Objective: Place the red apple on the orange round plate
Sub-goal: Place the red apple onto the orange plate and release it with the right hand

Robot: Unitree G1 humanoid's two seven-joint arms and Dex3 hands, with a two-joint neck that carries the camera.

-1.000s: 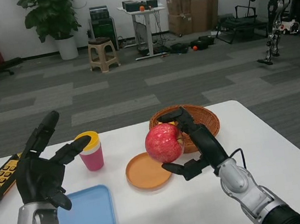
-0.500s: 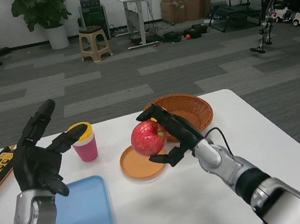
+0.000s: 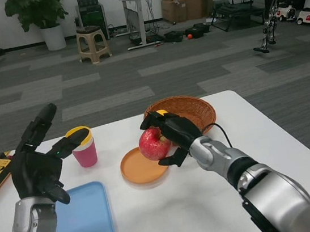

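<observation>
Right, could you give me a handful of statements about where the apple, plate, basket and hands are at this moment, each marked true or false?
1. The right hand holds the red apple. True.
2. The apple lies inside the wicker basket. False: it is held over the far right edge of the orange round plate, in front of the basket.
3. The left hand grips the pink cup. False: it is raised with fingers apart, holding nothing; the cup stands on the table beyond it.
4. A blue tray lies left of the plate. True.
5. The basket stands behind the plate. True.
</observation>
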